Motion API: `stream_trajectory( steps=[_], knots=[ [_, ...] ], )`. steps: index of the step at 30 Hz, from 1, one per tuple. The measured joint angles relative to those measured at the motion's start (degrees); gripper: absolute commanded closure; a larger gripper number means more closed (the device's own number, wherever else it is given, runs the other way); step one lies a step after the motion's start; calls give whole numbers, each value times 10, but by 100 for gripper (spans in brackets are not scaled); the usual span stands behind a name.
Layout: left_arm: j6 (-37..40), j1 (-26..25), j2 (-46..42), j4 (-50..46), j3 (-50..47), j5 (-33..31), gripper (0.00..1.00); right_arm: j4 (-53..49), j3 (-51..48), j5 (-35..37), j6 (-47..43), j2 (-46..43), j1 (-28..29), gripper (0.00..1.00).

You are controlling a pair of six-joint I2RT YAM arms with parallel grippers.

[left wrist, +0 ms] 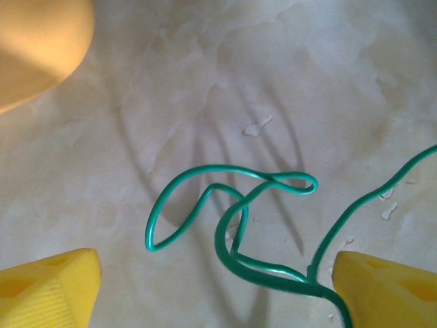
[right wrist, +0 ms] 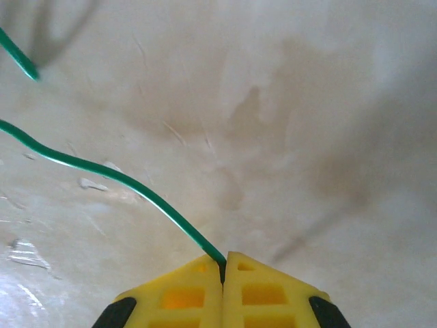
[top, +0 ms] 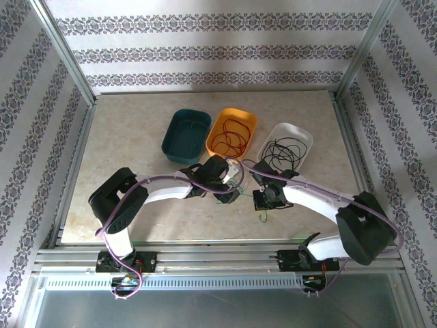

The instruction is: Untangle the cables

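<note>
A green cable (left wrist: 232, 225) lies in loose loops on the marble table between the wide-apart yellow fingers (left wrist: 48, 294) of my left gripper (left wrist: 217, 294), which is open; one strand runs close beside the right finger. My right gripper (right wrist: 224, 263) is shut on one end of the green cable (right wrist: 116, 176), which runs away up-left over the table. In the top view both grippers meet near the table's middle front, left gripper (top: 229, 195), right gripper (top: 263, 199), with a bit of green cable (top: 263, 216) below them. A red cable (top: 230, 139) and a black cable (top: 281, 152) lie coiled in trays.
Three trays stand in a row behind the grippers: teal tray (top: 179, 147), orange tray (top: 249, 123) with the red cable, white tray (top: 302, 137) with the black cable. The orange tray's corner (left wrist: 34, 48) shows up-left in the left wrist view. Metal frame posts border the table.
</note>
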Motion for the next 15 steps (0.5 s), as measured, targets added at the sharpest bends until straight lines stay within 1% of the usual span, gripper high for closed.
stream_trajectory(
  steps=[4, 8, 11, 15],
  knots=[
    [-33, 34, -44, 39, -50, 53, 0, 0, 7, 18, -1, -35, -19, 100],
    [-92, 83, -107, 109, -90, 131, 1, 3, 16, 32, -7, -56, -39, 100],
    [-143, 117, -136, 171, -106, 184, 1, 7, 21, 36, -11, -66, -46, 100],
    [-193, 150, -151, 227, -117, 227, 1, 12, 27, 35, -14, -76, -49, 100]
  ],
)
